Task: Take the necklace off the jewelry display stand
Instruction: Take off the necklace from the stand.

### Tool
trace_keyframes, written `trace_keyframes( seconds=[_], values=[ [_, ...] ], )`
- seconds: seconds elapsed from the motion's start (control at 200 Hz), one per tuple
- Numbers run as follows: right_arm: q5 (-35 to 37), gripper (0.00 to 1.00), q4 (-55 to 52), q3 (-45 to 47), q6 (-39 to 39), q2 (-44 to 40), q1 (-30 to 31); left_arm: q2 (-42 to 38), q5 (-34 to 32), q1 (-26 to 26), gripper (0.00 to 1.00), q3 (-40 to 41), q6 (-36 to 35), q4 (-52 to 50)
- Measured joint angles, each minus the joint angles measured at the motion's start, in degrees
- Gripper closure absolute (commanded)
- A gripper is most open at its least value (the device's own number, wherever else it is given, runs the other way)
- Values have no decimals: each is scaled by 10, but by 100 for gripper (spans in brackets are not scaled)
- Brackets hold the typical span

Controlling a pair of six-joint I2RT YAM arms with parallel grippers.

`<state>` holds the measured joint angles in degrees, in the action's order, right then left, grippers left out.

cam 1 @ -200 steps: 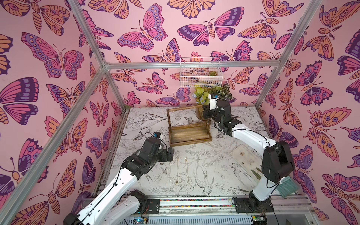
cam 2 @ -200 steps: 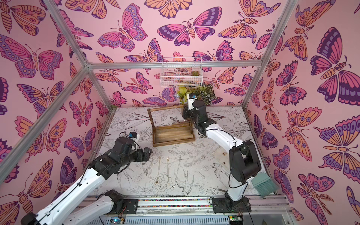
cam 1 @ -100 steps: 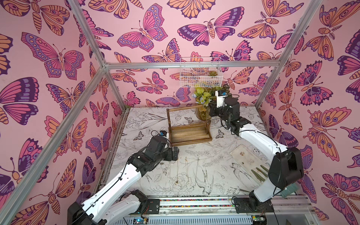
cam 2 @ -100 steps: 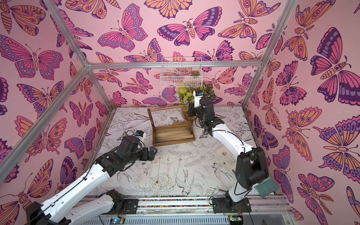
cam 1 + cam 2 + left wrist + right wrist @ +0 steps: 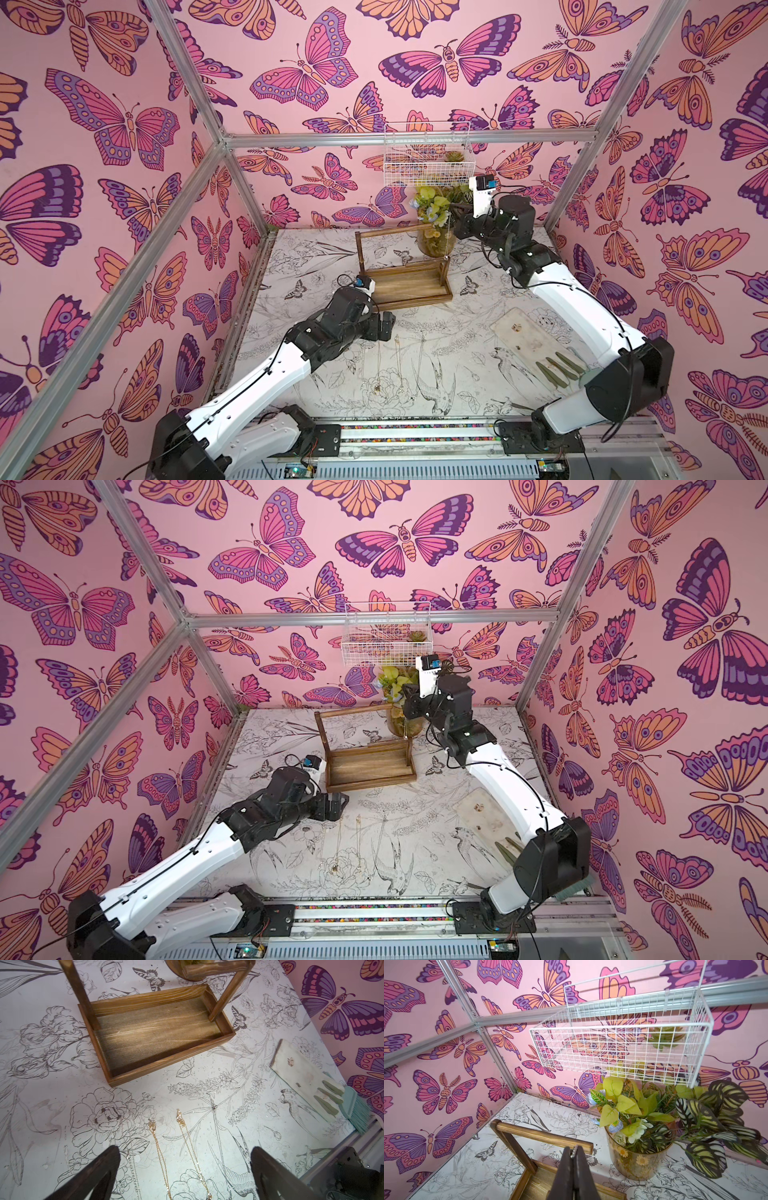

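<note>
1 necklace [image 5: 448, 243] dangles from the right gripper [image 5: 573, 1153] near the jewelry display stand [image 5: 411, 302].

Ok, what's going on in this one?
The right tool is shut on a thin necklace, holding it up near one end of the top bar of the jewelry display stand, so the chain dangles beside that post. Whether it is fully clear of the hooks cannot be told. The left tool hovers open and holds nothing, above several other chains that lie on the table in front of the stand.
</note>
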<state>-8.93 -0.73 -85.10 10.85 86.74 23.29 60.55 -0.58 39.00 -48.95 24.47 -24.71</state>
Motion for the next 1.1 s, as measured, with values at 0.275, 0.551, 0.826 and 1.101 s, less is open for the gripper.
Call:
trace_keyframes(
  seconds=[0.275, 0.551, 0.826, 1.101],
  values=[
    [-30, 100, -55, -18, 0, -51, 5, 32, 25, 23, 0, -19, -22, 56],
    [-38, 100, -100, -21, 3, -97, 35, 74, 54, 42, 0, -28, -53, 136],
    [-33, 100, -118, 5, 27, -163, 70, 111, 72, 71, 1, -48, -79, 205],
    [-10, 100, -138, 52, 51, -224, 126, 116, 83, 87, 4, -56, -94, 260]
  ],
)
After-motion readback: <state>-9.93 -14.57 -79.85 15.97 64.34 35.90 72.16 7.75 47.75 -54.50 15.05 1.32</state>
